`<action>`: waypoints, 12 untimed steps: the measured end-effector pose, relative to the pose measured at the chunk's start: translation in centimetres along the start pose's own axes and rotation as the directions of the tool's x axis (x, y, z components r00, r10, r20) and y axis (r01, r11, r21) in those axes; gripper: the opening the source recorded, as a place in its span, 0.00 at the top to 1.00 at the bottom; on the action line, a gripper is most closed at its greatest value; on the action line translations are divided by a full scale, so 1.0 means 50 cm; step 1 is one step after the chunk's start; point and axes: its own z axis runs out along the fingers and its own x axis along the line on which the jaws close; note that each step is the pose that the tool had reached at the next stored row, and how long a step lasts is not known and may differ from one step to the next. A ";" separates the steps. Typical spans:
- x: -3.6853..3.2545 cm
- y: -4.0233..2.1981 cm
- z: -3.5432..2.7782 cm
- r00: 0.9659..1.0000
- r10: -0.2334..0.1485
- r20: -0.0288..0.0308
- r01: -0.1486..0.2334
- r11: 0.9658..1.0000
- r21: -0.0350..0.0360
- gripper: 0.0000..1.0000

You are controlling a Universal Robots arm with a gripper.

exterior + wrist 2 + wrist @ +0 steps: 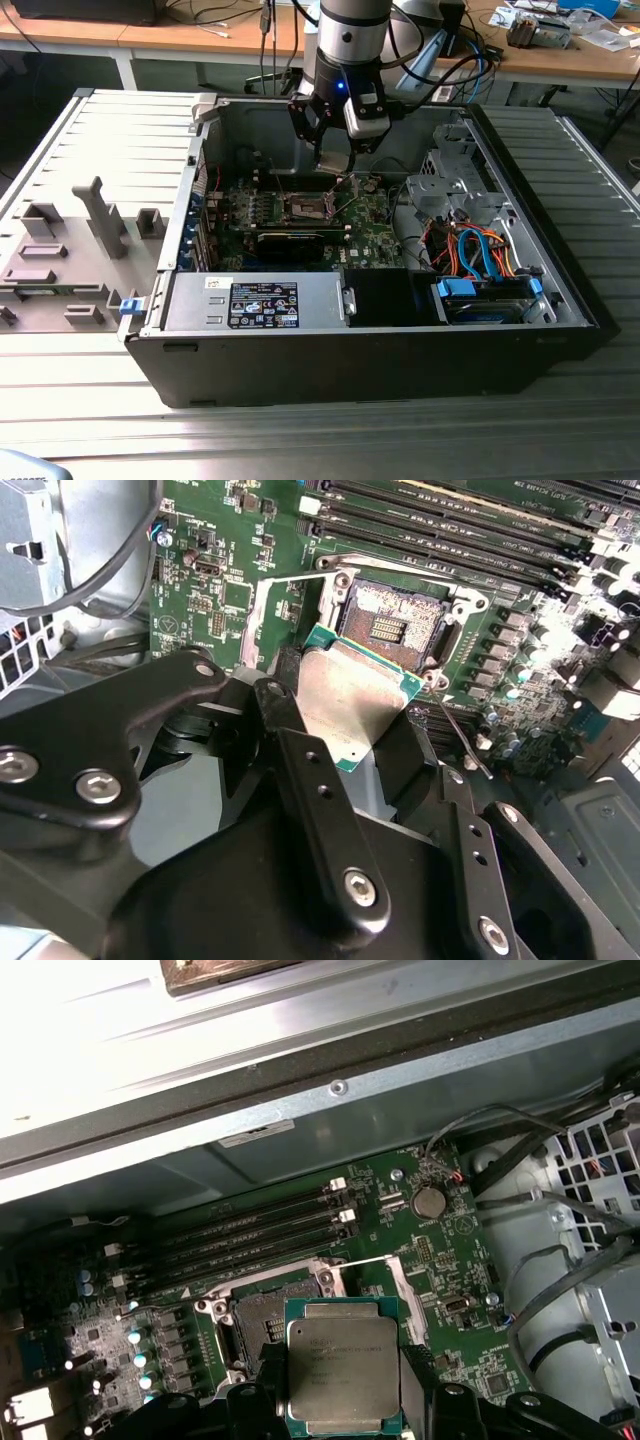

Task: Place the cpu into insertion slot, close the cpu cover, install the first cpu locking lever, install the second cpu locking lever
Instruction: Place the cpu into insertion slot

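The claw (pixel 345 730) is clamped on the chip (pixel 343 1365) by two opposite edges, holding it just beside the open socket (pixel 262 1322) over the green board (pixel 450 1250). To seat it well, square the chip's edges to the socket rim and lower it flat, without sliding it across the contacts.

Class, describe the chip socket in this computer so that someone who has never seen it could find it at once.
Look inside the open computer case at the green circuit board on its floor. Near the board's middle sits the socket, a square with a silvery metal rim and a dark centre. Unlike the long black slots beside it, it is square and metal-framed.
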 end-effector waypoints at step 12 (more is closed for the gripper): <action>0.000 -0.001 0.000 1.000 0.016 0.001 -0.016 1.000 0.000 0.46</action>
